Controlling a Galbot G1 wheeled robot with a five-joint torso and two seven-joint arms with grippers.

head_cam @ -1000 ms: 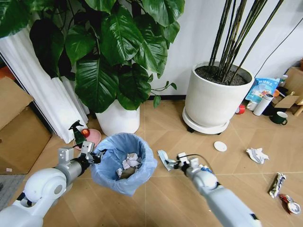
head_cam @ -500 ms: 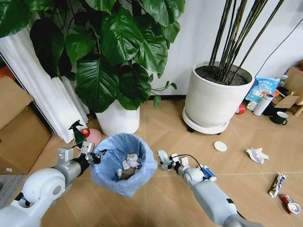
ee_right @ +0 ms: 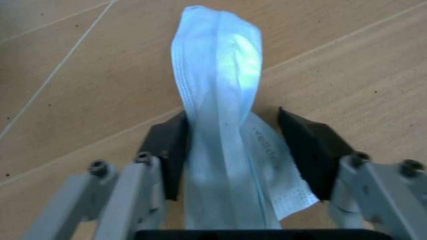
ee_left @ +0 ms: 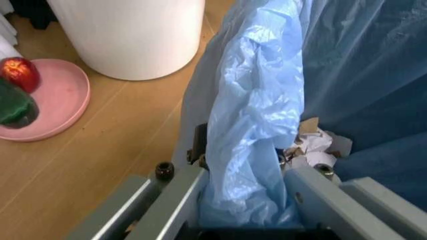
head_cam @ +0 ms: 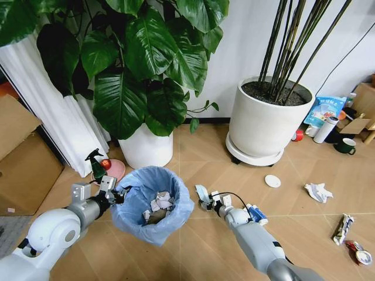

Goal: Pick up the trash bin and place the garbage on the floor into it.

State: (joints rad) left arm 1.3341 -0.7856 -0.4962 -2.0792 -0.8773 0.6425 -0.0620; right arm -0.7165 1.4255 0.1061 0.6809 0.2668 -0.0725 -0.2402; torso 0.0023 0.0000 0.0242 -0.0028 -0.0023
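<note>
I see the floor (head_cam: 193,158) running across the head view, with a big white pot (head_cam: 265,120) of tall stems against the back wall at right and a smaller white pot (head_cam: 146,146) under a broad-leaved plant (head_cam: 140,64) at left of centre. In front of that smaller pot sits the bin (head_cam: 152,202), its blue bag folded over the rim and crumpled paper inside. My left gripper (head_cam: 115,194) is at the bin's left rim; in the left wrist view its fingers (ee_left: 175,200) are clamped on the bag and rim, one outside and one inside. Just beyond it on the floor lies a pink plate (head_cam: 111,170) carrying a dark green bottle and a red apple. My right gripper (head_cam: 206,202) is low over the floor just right of the bin, with a pale blue face mask (ee_right: 220,100) between its dark pads (ee_right: 167,150); the pads stand on either side of the mask with a gap on one side, so I cannot tell whether the mask is really pinched. Farther right on the floor lie a white disc (head_cam: 272,181), a crumpled paper wad (head_cam: 318,191), a silvery wrapper (head_cam: 343,228) and, near the right edge, a small red wrapper (head_cam: 358,252).
</note>
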